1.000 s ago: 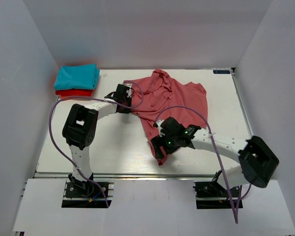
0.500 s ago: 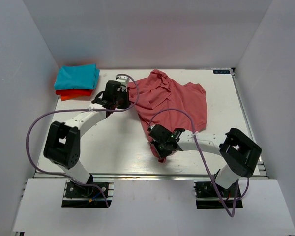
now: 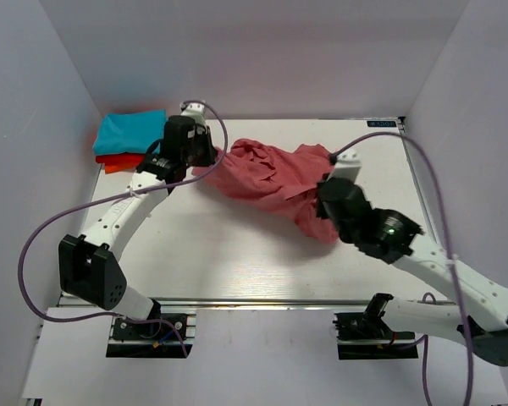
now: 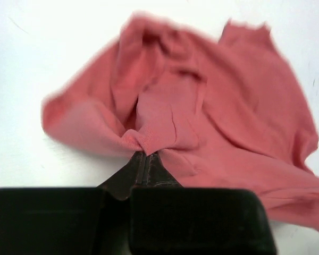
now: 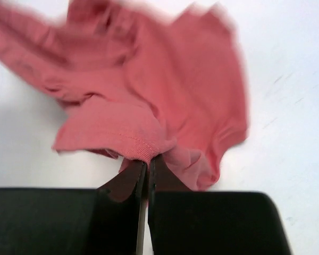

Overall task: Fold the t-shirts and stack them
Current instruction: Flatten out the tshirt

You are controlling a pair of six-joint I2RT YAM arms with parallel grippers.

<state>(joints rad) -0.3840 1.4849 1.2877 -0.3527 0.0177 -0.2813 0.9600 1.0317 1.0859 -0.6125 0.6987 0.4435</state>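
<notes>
The salmon-pink t-shirt [image 3: 267, 178] hangs bunched and stretched between both arms over the middle of the table. My left gripper [image 3: 201, 159] is shut on a pinch of its cloth at the left end; the wrist view shows the fabric [image 4: 202, 111] gathered at the closed tips [image 4: 145, 154]. My right gripper [image 3: 324, 196] is shut on a hemmed edge at the right end, where cloth [image 5: 165, 90] drapes from the closed tips [image 5: 148, 158]. A folded turquoise t-shirt [image 3: 129, 131] lies on a folded orange-red t-shirt [image 3: 118, 161] at the back left corner.
White walls stand close round the table [image 3: 195, 254] on the left, back and right. The left arm's purple cable [image 3: 34, 245] loops out over the left edge, and the right arm's cable [image 3: 423, 169] arcs over the right side.
The right gripper closed on the shirt's front edge and lifted it back and to the right. The left gripper carried its end back and left, so the shirt is now pulled out between them.
</notes>
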